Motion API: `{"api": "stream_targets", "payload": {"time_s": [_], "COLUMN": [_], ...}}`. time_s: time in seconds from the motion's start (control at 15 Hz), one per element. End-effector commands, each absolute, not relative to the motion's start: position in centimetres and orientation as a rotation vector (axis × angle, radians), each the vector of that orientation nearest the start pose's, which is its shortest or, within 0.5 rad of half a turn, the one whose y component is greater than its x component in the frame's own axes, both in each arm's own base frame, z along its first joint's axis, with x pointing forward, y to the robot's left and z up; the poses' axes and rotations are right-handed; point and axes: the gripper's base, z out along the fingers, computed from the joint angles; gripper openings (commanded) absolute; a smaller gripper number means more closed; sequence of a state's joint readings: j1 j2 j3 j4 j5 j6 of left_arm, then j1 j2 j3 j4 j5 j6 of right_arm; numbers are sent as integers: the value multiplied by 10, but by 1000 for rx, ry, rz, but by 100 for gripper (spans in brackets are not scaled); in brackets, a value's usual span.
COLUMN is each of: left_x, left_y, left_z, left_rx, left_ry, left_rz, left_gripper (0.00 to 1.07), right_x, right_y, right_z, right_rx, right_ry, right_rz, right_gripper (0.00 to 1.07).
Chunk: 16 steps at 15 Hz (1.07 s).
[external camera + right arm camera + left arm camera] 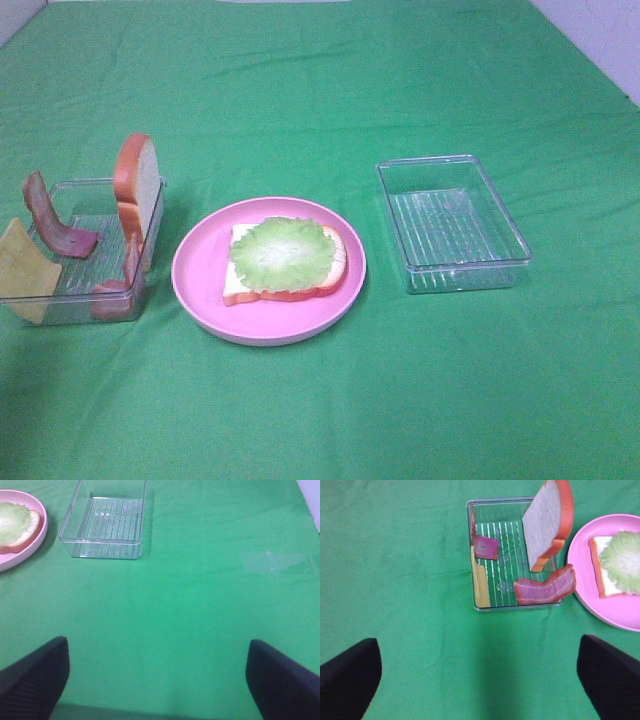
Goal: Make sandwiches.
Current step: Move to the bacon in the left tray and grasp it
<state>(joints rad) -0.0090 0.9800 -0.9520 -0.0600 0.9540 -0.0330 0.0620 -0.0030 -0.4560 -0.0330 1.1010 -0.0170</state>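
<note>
A table (320,60) covered with green cloth carries everything. Around its middle, a little toward the near edge, stands a round pink plate (200,290). On the plate lies a flat bread slice (238,282). A round lettuce leaf (281,253) lies on top of it and covers most of it, and the orange-brown crust shows at the near side.

Close to the left edge of the table, just beside the plate, stands the left tray (75,297) of clear plastic. Inside it a standing bread slice (140,185) is upright on its edge, against the wall that faces the plate. One bacon strip (55,225) leans, curved, at the opposite end of this tray. A second bacon strip (118,292) hangs at the near corner on the plate's side. A cheese square (25,270) stands on edge at the end nearest the table's left edge, and its top rises above the rim.

On the other side of the plate, toward the right edge and a little apart from the plate, stands the right tray (465,275), also of clear plastic.

The left gripper (480,680) hangs over the cloth with the left tray ahead of it. Its dark fingers (350,675) are wide apart and hold nothing. The right gripper (157,680) hangs over the cloth with the right tray ahead of it. Its fingers (285,680) are also wide apart, with only cloth between them.
</note>
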Motion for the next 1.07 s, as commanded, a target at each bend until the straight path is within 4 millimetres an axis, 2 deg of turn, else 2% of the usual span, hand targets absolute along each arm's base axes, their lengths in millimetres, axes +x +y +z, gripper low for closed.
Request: {"api": "stream_targets", "payload": {"time_s": [0.07, 0.4, 0.73, 0.8, 0.87, 1.07], "left_x": [204, 260, 299, 318, 327, 348], "left_y": [-7, -9, -7, -7, -7, -7], "left_z": [342, 320, 310, 306, 302, 292], "left_rx": [-33, -23, -15, -14, -12, -11], "left_ry": [2521, 2722, 2766, 2803, 2826, 2858], "left_rz": [-100, -113, -79, -80, -74, -72], "left_gripper": [100, 100, 100, 100, 100, 100], "right_x": [-7, -7, -7, -7, -7, -7], "right_y": [-3, -3, -3, -3, -3, -3], "right_z": [261, 261, 261, 261, 261, 261], "right_rx": [-74, -74, -74, -74, -74, -74], "right_ry": [2090, 2090, 2090, 2090, 2090, 2090], "right_rz": [-15, -15, -15, -15, -15, -15], "right_gripper": [92, 92, 92, 92, 92, 92]}}
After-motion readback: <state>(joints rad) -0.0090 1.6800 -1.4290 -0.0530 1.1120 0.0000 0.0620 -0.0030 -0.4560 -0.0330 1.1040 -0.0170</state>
